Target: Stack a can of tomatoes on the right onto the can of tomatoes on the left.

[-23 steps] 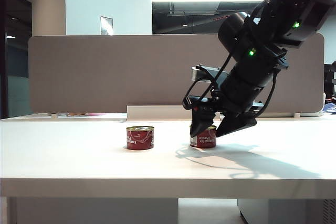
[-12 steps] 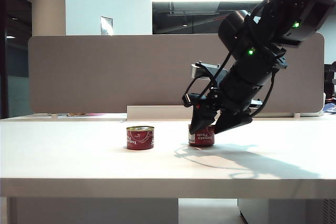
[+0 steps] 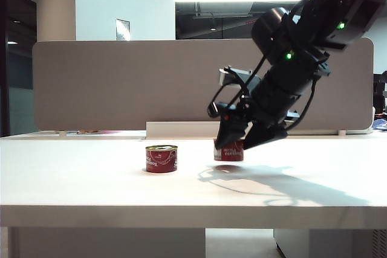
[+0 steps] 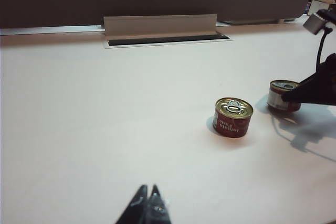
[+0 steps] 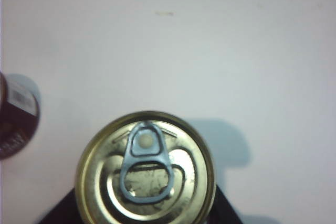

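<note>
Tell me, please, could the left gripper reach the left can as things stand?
Probably yes: bare table lies between the shut left gripper and the left can; the right gripper, holding the right can, is off to the side.

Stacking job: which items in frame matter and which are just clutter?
In play:
- red tomato can with gold lid, clamped in the right gripper, just off the white table
- matching red tomato can, standing further left, the stacking target

Not in play:
- left gripper, low over bare table, shut
- white cable tray along the back edge
- grey partition panel
</note>
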Robot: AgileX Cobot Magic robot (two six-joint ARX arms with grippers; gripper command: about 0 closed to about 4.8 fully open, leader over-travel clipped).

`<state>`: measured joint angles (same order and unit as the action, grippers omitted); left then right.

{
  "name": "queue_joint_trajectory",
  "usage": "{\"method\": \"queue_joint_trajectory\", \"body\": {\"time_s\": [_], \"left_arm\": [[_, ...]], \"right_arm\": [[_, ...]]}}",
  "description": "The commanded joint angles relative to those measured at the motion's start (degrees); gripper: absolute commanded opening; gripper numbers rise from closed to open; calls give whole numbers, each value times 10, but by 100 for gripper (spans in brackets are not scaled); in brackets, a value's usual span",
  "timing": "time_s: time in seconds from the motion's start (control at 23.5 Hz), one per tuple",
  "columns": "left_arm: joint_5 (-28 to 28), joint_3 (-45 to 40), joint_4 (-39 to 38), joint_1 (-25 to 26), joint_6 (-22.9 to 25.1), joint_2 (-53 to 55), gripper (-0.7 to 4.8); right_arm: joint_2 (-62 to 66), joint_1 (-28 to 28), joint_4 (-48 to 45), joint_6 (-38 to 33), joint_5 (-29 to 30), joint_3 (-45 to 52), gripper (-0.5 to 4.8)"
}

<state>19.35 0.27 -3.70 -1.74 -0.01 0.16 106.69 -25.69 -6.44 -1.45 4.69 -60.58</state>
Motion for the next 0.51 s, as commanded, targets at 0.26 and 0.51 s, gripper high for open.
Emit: {"method": "queue_joint_trajectory", "body": {"time_s": [0.26, 0.51], "left_arm": [[1, 2, 8, 0, 0, 1, -6], [2, 2, 8, 0, 0, 1, -6]], "right_arm": [[-28, -24, 0, 7, 46, -55, 197], [-26, -88, -9, 93, 41, -69, 197]]}}
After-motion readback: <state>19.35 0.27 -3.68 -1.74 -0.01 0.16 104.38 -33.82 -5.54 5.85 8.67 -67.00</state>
